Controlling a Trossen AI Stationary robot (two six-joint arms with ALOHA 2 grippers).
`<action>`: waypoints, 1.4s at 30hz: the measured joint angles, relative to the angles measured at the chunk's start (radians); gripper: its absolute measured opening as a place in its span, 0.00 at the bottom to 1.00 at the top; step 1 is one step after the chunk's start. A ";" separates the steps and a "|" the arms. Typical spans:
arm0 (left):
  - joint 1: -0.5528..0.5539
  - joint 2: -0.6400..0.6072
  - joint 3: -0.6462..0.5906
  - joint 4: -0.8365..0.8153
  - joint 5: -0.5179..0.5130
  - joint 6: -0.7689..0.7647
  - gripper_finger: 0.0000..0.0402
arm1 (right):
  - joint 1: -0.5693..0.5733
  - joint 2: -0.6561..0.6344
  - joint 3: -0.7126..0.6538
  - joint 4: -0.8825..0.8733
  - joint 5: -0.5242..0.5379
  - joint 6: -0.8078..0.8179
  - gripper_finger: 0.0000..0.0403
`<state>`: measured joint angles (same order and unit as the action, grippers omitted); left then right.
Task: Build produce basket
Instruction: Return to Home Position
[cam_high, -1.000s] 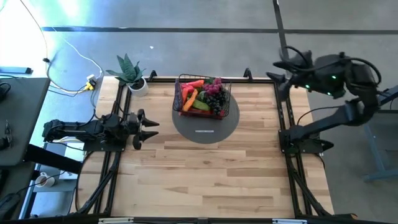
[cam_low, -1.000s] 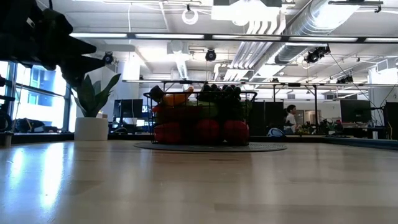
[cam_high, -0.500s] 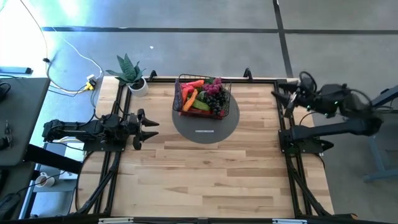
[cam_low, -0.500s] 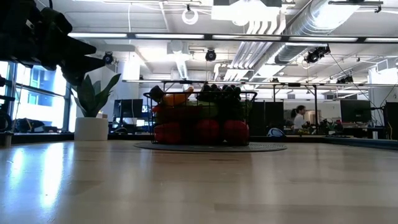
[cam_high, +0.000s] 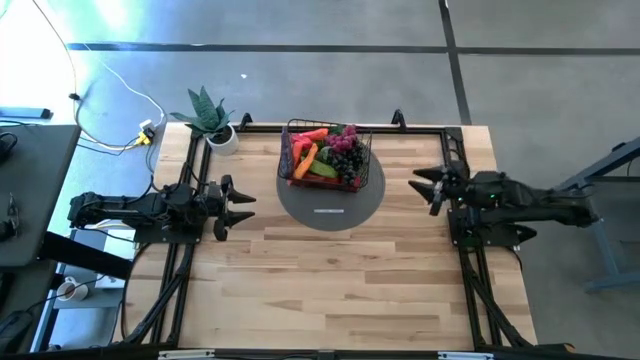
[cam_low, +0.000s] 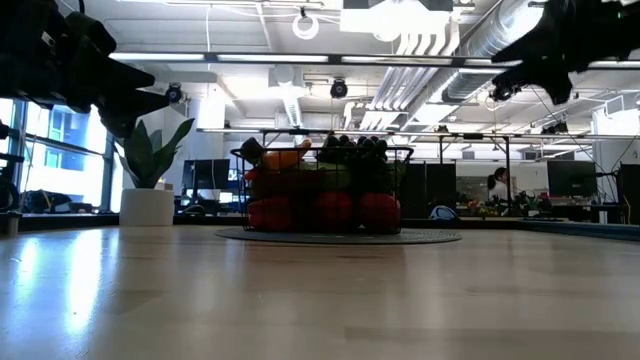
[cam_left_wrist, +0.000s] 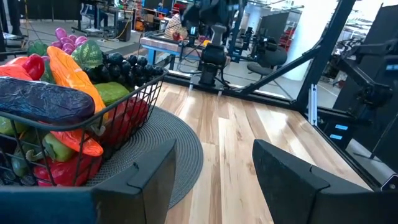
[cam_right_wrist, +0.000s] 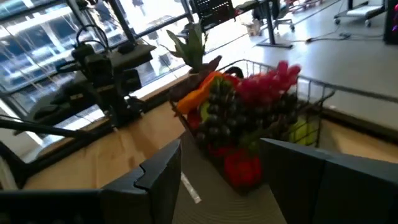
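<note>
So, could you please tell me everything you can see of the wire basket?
The basket is black wire mesh, rectangular, with open grid sides. It stands upright on the flat grey round disc at the table's far middle, heaped to its rim with produce: purple grapes, an orange carrot, a dark eggplant, red pieces low down.

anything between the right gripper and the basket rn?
Nothing loose. High view: between the right gripper and the basket lie only bare table wood and the edge of the grey disc under the basket.
</note>
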<state>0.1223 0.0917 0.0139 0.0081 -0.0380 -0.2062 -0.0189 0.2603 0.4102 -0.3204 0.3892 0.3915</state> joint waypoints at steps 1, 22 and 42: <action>0.000 0.000 0.000 0.000 0.000 0.000 0.50 | 0.000 -0.015 -0.036 0.025 -0.006 0.015 0.49; 0.000 0.000 0.000 0.000 0.000 0.000 0.50 | 0.000 -0.248 -0.343 0.194 -0.128 0.106 0.49; 0.000 0.000 0.001 0.000 0.000 0.000 0.50 | 0.000 -0.253 -0.341 0.183 -0.109 0.203 0.49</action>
<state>0.1223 0.0917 0.0147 0.0082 -0.0376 -0.2062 -0.0189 0.0074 0.0692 -0.1371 0.2802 0.5949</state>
